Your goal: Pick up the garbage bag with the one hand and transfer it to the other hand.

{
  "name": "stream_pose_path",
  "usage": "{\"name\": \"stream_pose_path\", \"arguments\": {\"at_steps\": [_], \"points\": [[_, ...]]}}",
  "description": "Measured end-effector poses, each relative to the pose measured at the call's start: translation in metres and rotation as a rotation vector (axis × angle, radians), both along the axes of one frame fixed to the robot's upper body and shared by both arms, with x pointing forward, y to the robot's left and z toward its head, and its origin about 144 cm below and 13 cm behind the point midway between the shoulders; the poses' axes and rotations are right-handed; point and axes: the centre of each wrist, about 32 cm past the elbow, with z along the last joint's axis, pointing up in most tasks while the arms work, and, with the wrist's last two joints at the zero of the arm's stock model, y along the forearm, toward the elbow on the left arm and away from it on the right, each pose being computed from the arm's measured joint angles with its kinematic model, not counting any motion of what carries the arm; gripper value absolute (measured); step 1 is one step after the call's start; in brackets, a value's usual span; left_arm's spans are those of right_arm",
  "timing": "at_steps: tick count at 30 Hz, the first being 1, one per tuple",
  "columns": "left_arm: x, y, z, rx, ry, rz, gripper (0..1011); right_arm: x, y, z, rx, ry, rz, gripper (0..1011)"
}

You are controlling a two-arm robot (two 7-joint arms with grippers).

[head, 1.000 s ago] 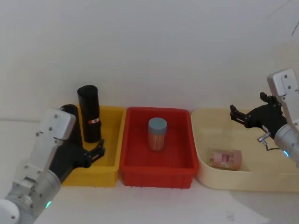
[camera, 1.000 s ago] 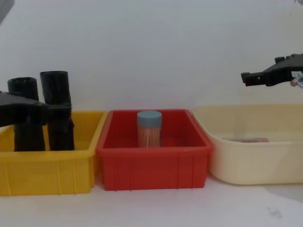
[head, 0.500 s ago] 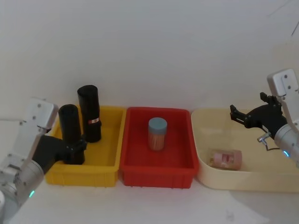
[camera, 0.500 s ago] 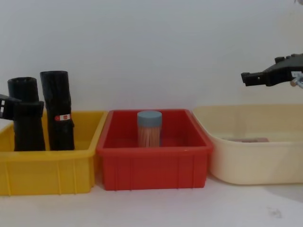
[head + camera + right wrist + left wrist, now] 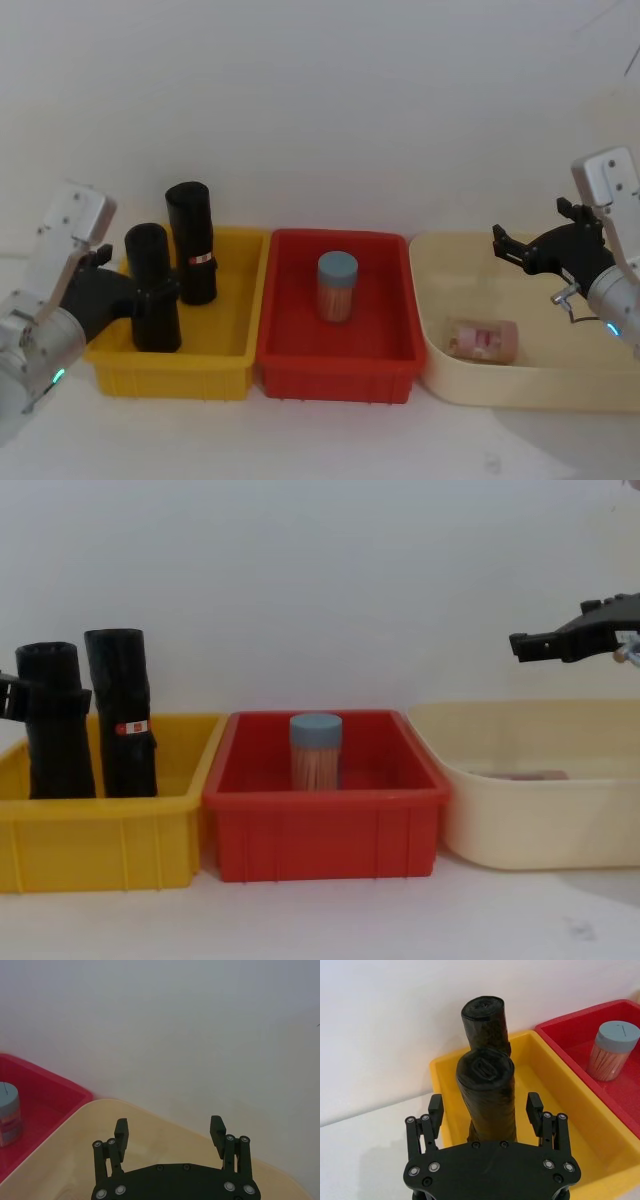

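Note:
The garbage bag (image 5: 150,285), a plain matte black roll, stands upright in the yellow bin (image 5: 238,300); it also shows in the chest view (image 5: 57,725). My left gripper (image 5: 485,1109) is open, one finger on each side of the roll about halfway up, with small gaps to it. In the head view the left gripper (image 5: 152,295) reaches in from the left. My right gripper (image 5: 508,250) hangs open and empty above the cream tub (image 5: 520,385); the right wrist view also shows the right gripper (image 5: 169,1127).
A second black roll with a red-and-white sticker (image 5: 192,243) stands just behind the bag. The red bin (image 5: 335,370) holds a blue-lidded toothpick jar (image 5: 337,287). A clear jar with a pink lid (image 5: 482,340) lies on its side in the cream tub.
My left arm has drawn back to the left and uncovered the plain roll. Its open fingers now sit around the roll's middle. The right arm has not moved.

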Motion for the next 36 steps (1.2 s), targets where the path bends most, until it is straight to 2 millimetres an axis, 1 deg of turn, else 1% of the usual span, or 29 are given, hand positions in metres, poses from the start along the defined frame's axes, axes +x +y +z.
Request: {"name": "stream_pose_path", "arguments": {"at_steps": [2, 5, 7, 8, 11, 12, 13, 16, 17, 18, 19, 30, 33, 36], "points": [[0.003, 0.001, 0.0, -0.002, 0.002, -0.005, 988, 0.0, 0.0, 0.0, 0.0, 0.0, 0.0, 1005], [0.008, 0.004, 0.001, -0.005, 0.005, -0.012, 927, 0.0, 0.0, 0.0, 0.0, 0.0, 0.0, 1004], [0.011, 0.006, 0.001, -0.007, 0.008, -0.017, 906, 0.0, 0.0, 0.0, 0.0, 0.0, 0.0, 1004], [0.011, 0.006, 0.001, -0.008, 0.008, -0.018, 856, 0.0, 0.0, 0.0, 0.0, 0.0, 0.0, 1004], [0.014, 0.008, 0.002, -0.01, 0.01, -0.022, 790, 0.0, 0.0, 0.0, 0.0, 0.0, 0.0, 1004], [0.015, 0.008, 0.002, -0.011, 0.011, -0.024, 750, 0.0, 0.0, 0.0, 0.0, 0.0, 0.0, 1004], [0.016, 0.009, 0.002, -0.011, 0.011, -0.025, 739, 0.0, 0.0, 0.0, 0.0, 0.0, 0.0, 1005], [0.018, 0.01, 0.003, -0.013, 0.013, -0.029, 612, 0.0, 0.0, 0.0, 0.0, 0.0, 0.0, 1004], [0.018, 0.01, 0.003, -0.014, 0.013, -0.029, 612, 0.0, 0.0, 0.0, 0.0, 0.0, 0.0, 1004], [0.019, 0.011, 0.003, -0.014, 0.013, -0.029, 560, 0.0, 0.0, 0.0, 0.0, 0.0, 0.0, 1004], [0.019, 0.011, 0.003, -0.014, 0.014, -0.03, 542, 0.0, 0.0, 0.0, 0.0, 0.0, 0.0, 1004], [0.019, 0.008, 0.006, -0.024, 0.007, -0.049, 463, 0.0, 0.0, 0.0, 0.0, 0.0, 0.0, 1004], [0.02, 0.005, 0.01, -0.032, -0.009, -0.066, 446, 0.0, 0.0, 0.0, 0.0, 0.0, 0.0, 1004], [0.022, 0.0, 0.019, -0.047, -0.04, -0.093, 425, 0.0, 0.0, 0.0, 0.0, 0.0, 0.0, 1004]]}}
